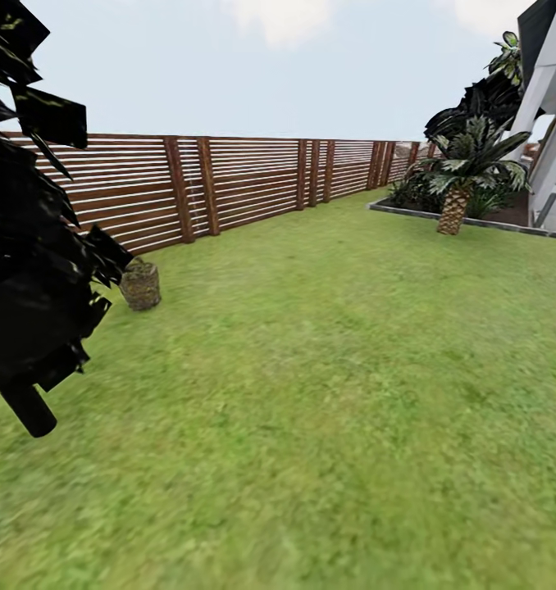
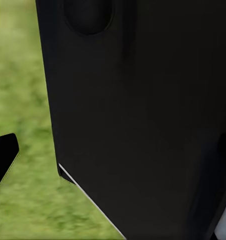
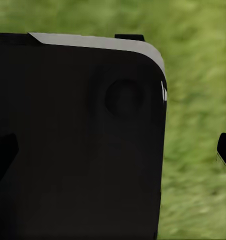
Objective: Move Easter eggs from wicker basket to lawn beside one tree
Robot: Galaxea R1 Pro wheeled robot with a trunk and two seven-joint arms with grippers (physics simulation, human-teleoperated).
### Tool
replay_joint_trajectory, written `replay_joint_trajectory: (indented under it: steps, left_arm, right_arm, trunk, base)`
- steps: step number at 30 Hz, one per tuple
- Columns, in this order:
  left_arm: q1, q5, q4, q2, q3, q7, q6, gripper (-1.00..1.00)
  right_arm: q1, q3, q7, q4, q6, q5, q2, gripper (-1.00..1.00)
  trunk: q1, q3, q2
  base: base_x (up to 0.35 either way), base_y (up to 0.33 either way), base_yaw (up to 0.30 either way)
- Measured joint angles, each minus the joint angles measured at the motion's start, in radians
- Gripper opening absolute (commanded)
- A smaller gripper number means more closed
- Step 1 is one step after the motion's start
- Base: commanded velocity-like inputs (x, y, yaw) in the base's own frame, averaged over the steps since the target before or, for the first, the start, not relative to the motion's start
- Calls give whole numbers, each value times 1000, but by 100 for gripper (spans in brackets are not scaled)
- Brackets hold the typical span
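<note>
Grass [image 1: 327, 393] lies beneath both pincers, which hang by your dark base, their opening and hold impossible to tell, while you are travelling.

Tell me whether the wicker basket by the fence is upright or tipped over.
Upright. In the head view the wicker basket stands on the lawn near the slatted fence, rim facing up. Whether eggs are inside cannot be told.
</note>
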Motion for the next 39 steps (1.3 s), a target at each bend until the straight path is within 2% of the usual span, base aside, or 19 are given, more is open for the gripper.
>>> replay_joint_trajectory:
  steps: [39]
  left_arm:
    - [0,0,0,-1,1,0,-1,100]
  right_arm:
    - [0,0,0,0,0,0,0,100]
  trunk:
    - [0,0,0]
  base:
    - [338,0,0]
